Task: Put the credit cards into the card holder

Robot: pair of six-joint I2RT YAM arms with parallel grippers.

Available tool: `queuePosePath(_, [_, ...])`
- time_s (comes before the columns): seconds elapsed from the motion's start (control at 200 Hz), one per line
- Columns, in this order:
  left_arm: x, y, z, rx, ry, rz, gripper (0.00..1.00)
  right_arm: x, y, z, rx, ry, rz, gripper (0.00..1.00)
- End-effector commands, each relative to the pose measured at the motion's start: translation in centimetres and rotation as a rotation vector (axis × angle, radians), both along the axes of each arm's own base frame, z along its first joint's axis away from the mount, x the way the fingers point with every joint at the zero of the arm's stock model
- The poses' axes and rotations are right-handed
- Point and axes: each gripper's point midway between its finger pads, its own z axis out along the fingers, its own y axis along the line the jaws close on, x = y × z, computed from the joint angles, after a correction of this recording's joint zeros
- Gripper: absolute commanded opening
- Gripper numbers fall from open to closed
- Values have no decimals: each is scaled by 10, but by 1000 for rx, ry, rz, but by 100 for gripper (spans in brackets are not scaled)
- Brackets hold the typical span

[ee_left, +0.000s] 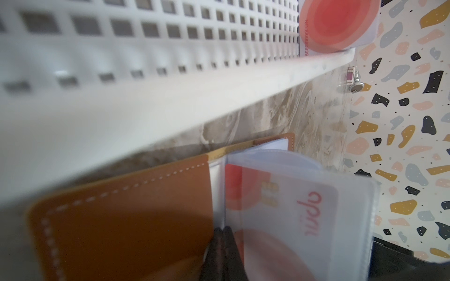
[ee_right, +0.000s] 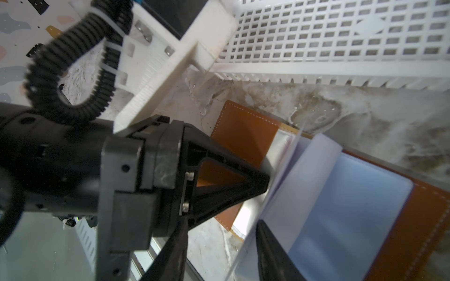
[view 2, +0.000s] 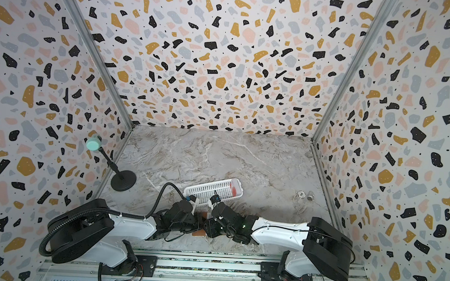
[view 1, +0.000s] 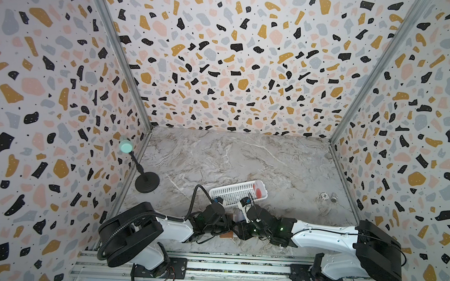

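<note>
— Credit cards [ee_left: 280,219]: how far along?
— Partway, judging from the left wrist view. Can make out one slid inside a clear sleeve of the card holder [ee_left: 121,219], red blob and chip showing through the plastic. Can also spot a second card [ee_left: 338,24] lying at the far end of the white basket [ee_left: 170,102], close to the right arm's wrist camera. Cannot tell whether more sit beneath it
— And the holder?
— Lying open on the table [view 1: 244,158], just in front of the basket, mostly hidden under the two wrists in both top views
— Fingers?
— Left gripper [ee_left: 222,239] clenched, tips pressed together at the inner edge of the filled sleeve, right by the spine. Touching the plastic, though hard to say whether actually pinching it. Right gripper [ee_right: 222,226] slack, jaws standing apart above the pale blue sleeves, one finger just beside a raised page, nothing seen caught between
— Left to do?
— Probably fetching the second card from the basket and sliding it into a free sleeve
</note>
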Motion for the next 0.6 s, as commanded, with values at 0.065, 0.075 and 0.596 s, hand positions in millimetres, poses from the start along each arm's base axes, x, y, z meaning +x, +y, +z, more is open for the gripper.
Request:
queuePosePath(0.065, [-3,12,-8,17,30,17,5,-2,16,16,46,-28,48,46])
queuePosePath(0.075, [-4,13,-8,18,31,17,5,-2,16,16,47,-28,49,46])
queuePosePath(0.596, [-2,34,-8,37,29,51,5,13,-4,5,-60,-52,-66,39])
